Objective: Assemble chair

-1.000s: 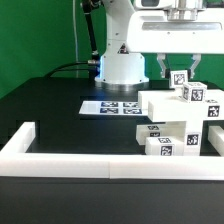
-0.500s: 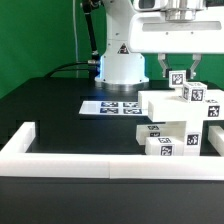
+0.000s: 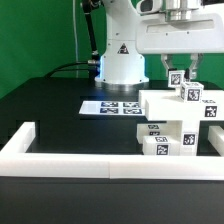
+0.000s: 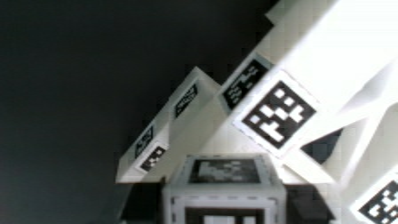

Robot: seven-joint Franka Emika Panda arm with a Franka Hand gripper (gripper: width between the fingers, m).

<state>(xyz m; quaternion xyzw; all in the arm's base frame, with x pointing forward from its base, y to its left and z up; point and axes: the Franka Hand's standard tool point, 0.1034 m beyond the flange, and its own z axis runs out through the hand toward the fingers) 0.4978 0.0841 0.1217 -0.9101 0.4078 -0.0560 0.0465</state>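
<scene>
In the exterior view we see the gripper (image 3: pixel 178 72) closed on a small tagged cube-shaped nut. It sits on top of the stacked white chair (image 3: pixel 180 125), which stands on the black table (image 3: pixel 60 105) at the exterior view's right, just behind the barrier wall (image 3: pixel 90 158) and beside the marker board (image 3: pixel 112 105). We judge that the coming move turns on this: the part already rests on the assembly, so the fingers open and leave it there. How far down the nut is seated we cannot tell; the fingers and a neighbouring tagged block hide the joint.

In the wrist view we see the nut (image 4: pixel 222 180) between the fingers and the chair's tagged faces (image 4: pixel 267 110) slanting away close behind it. The fingertips are cut off at the edge, and the seating hole is not visible.
</scene>
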